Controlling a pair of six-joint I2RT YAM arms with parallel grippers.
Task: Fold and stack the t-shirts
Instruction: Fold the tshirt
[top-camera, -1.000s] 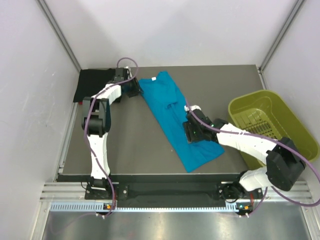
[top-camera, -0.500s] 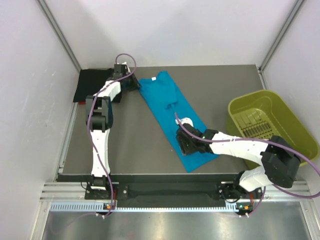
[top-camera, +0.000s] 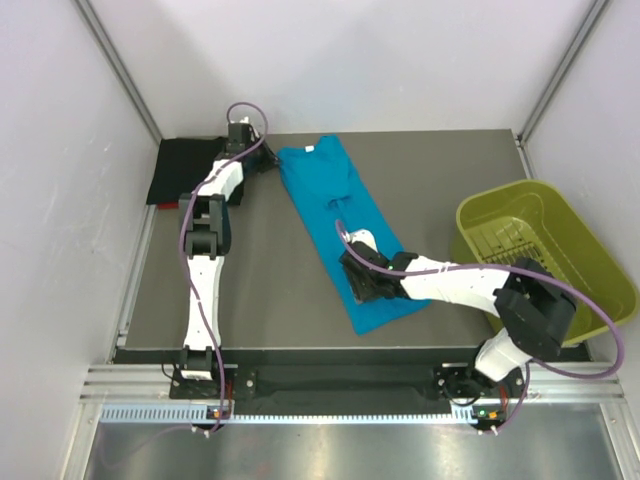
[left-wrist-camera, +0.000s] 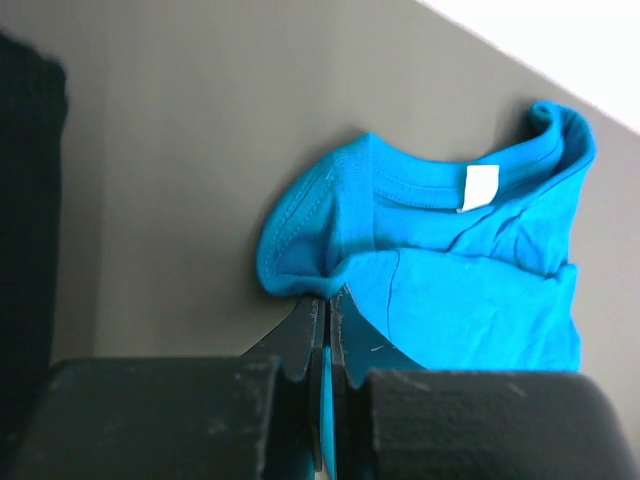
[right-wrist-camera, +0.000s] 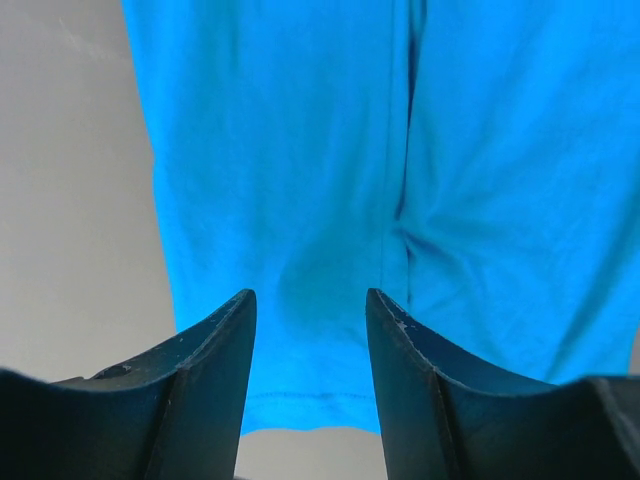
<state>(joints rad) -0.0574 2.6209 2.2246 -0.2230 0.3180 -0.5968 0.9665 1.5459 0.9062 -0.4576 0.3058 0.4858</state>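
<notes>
A bright teal-blue t-shirt (top-camera: 335, 215) lies folded lengthwise in a long strip across the table, its collar with a white label (left-wrist-camera: 481, 187) at the far end. My left gripper (top-camera: 264, 164) is shut on the cloth at the shirt's far left shoulder corner (left-wrist-camera: 300, 270), and teal shows between its fingers (left-wrist-camera: 306, 335). Low over the shirt's near end, just inside the hem (right-wrist-camera: 300, 410), my right gripper (top-camera: 358, 285) is open with its fingers (right-wrist-camera: 225, 345) astride flat cloth. A black t-shirt (top-camera: 185, 168) lies folded at the far left corner.
A yellow-green plastic bin (top-camera: 540, 250) stands on the table's right side. Grey walls and metal posts close in the far side. Bare grey tabletop (top-camera: 250, 280) spreads between the teal shirt and the left arm.
My left gripper has shut on the shirt's shoulder corner. My right gripper has slid down and left along the shirt to its hem end, and the shirt has shifted left.
</notes>
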